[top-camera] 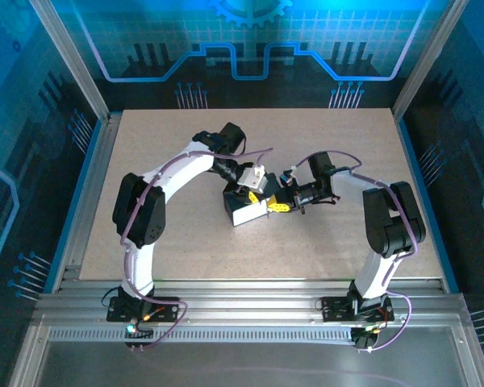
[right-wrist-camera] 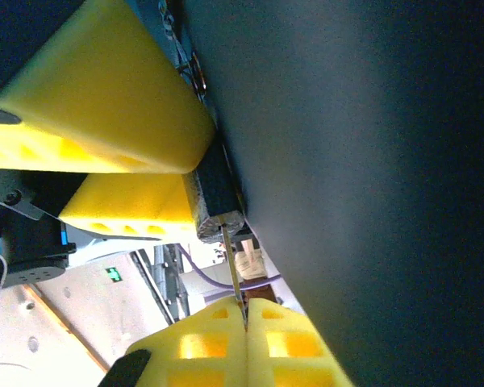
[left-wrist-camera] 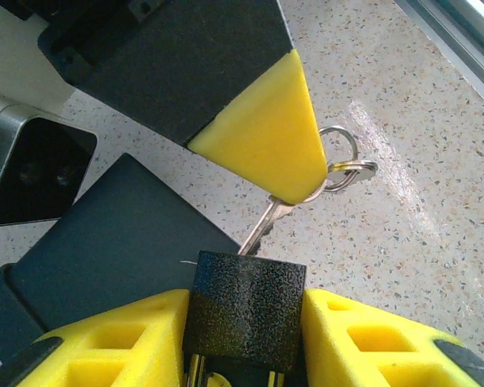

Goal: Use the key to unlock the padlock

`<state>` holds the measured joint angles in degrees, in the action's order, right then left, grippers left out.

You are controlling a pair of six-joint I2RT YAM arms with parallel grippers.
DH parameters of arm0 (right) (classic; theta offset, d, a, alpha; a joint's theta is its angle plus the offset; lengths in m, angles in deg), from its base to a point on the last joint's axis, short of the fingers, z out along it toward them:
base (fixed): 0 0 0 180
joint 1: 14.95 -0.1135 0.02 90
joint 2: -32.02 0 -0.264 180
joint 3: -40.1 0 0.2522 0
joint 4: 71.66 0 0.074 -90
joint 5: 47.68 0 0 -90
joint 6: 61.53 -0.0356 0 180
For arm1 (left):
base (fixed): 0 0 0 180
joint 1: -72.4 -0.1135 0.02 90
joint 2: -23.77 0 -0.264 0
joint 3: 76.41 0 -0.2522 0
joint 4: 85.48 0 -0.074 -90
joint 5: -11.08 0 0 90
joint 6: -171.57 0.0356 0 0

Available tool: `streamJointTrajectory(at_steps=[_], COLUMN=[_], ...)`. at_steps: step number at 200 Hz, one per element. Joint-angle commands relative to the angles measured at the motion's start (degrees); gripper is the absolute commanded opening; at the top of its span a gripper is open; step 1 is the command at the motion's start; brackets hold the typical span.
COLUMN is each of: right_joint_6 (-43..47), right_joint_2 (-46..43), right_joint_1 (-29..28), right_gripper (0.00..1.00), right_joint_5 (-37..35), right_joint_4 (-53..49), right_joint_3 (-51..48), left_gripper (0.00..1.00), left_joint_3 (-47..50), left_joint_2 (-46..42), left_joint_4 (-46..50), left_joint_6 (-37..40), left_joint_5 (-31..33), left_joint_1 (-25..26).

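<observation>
On the speckled table (left-wrist-camera: 403,242) lies a smooth dark blue tin (left-wrist-camera: 121,242), partly hidden behind the 2 yellow left fingers (left-wrist-camera: 145,330), which are clamped on the grainy black padlock (left-wrist-camera: 246,306). The right fingers (right-wrist-camera: 266,339) pinch the thin metal key (left-wrist-camera: 262,227), hiding its head. Its tip meets the padlock, keyhole unseen, and a wire ring (left-wrist-camera: 343,157) sticks out beside it.

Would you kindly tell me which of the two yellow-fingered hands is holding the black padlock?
The left hand, clamped on the textured black metal padlock; the right hand pinches the thin silver key instead.
</observation>
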<state>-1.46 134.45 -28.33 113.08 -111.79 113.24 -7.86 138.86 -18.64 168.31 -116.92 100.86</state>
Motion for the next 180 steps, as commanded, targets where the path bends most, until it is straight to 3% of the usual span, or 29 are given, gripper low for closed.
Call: streamJointTrajectory(at_steps=[1, 50, 119, 155, 180], right_joint_6=[-2.4, -7.0, -2.4, -1.4, 0.9], right_joint_2=[2.0, 3.3, 4.2, 2.9, 2.4], right_joint_1=[1.1, 1.2, 2.4, 2.7, 2.6], right_gripper=[0.0, 0.0, 0.0, 0.0, 0.0], right_joint_5=[0.8, 2.2, 2.1, 1.4, 0.2], right_joint_4=[1.8, 4.0, -3.1, -3.7, -6.4], right_joint_3=[2.8, 4.4, 7.3, 5.7, 6.0], left_gripper=[0.39, 0.39, 0.42, 0.4, 0.49], left_joint_3=[3.0, 4.8, 5.0, 2.4, 2.7], left_joint_2=[-0.1, -1.3, -1.9, -1.5, -2.1], left_joint_4=[1.5, -0.2, -2.9, 0.4, -1.3], left_joint_6=[1.6, 1.3, -2.1, -2.2, -5.5], left_joint_5=[-2.3, -2.9, -2.9, -3.9, -4.1], left_joint_1=[0.7, 0.5, -0.3, -0.5, -0.5])
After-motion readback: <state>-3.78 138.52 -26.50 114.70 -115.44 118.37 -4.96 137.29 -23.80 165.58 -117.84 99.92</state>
